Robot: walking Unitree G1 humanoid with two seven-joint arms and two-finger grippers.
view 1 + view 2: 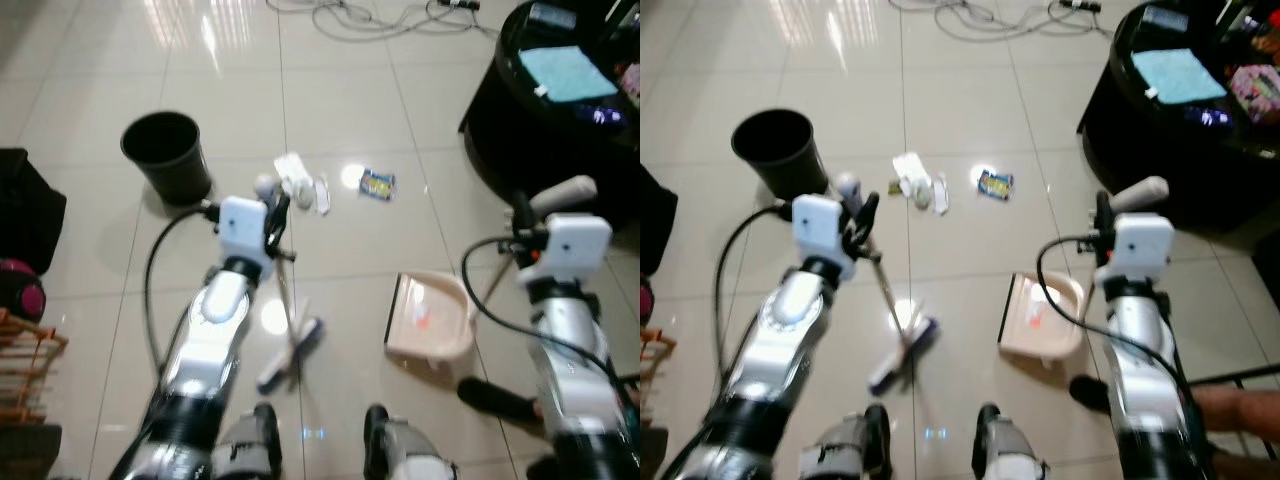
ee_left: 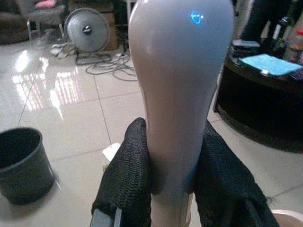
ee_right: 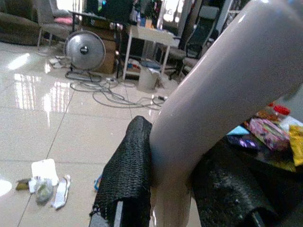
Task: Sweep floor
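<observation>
Broom (image 1: 291,350) is found on the glossy tiled floor (image 1: 90,90) between the two silver arms, its brush head resting on a tile in front of the robot's feet and its thin shaft rising toward the left end effector (image 1: 273,215). The pale grey broom handle (image 2: 177,94) is clamped between the black fingers (image 2: 125,179) of that end effector, as is seen in the left wrist view. The right end effector (image 1: 520,215) is likewise closed on a pale handle (image 3: 208,109), which is gripped between its black pads (image 3: 130,165); the rounded end of this handle (image 1: 565,192) is seen projecting above the right wrist. A thin rod is seen running down from there to the beige dustpan (image 1: 432,318), which lies flat on the floor to the right of the brush head and apart from it.

Litter is noted ahead of the broom: crumpled white paper scraps (image 1: 300,185) and, just to their right, a small blue and yellow wrapper (image 1: 377,184). A black waste bin (image 1: 165,155) stands upright to the left of the scraps, near them but not touching. A round black desk (image 1: 520,130) carrying a light blue cloth (image 1: 567,72) is recorded at the far right. Loose cables (image 1: 370,15) are seen on the floor beyond the litter.
</observation>
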